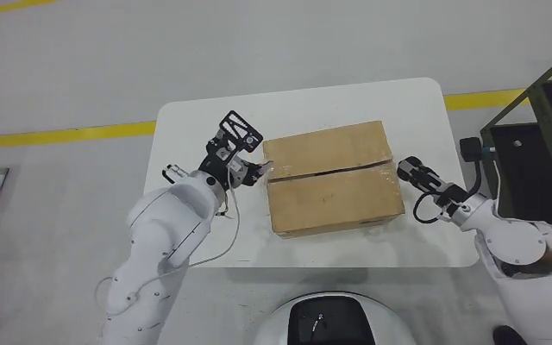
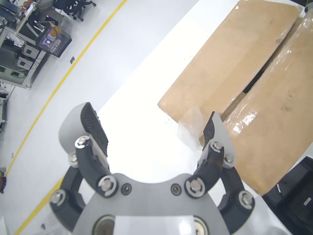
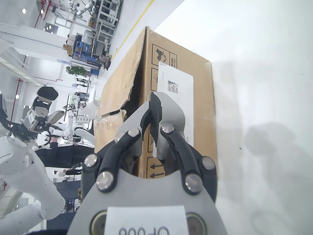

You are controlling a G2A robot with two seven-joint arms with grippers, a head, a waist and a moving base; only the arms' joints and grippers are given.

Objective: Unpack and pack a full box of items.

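Note:
A brown cardboard box (image 1: 332,177) lies in the middle of the white table (image 1: 198,121), its two top flaps down with a narrow dark gap along the seam. My left gripper (image 1: 250,171) is open at the box's left end, level with the seam. In the left wrist view the left gripper (image 2: 151,128) has one fingertip (image 2: 212,129) beside a loose scrap of clear tape (image 2: 190,124) at the edge of the box (image 2: 227,64). My right gripper (image 1: 404,167) is at the box's right end. The right gripper (image 3: 152,106) is shut, its tips close to the labelled end wall of the box (image 3: 195,113).
A dark green metal frame (image 1: 517,129) stands just off the table's right side. The table has bare surface behind the box and along its left part. A yellow line (image 1: 78,134) runs across the floor beyond the table.

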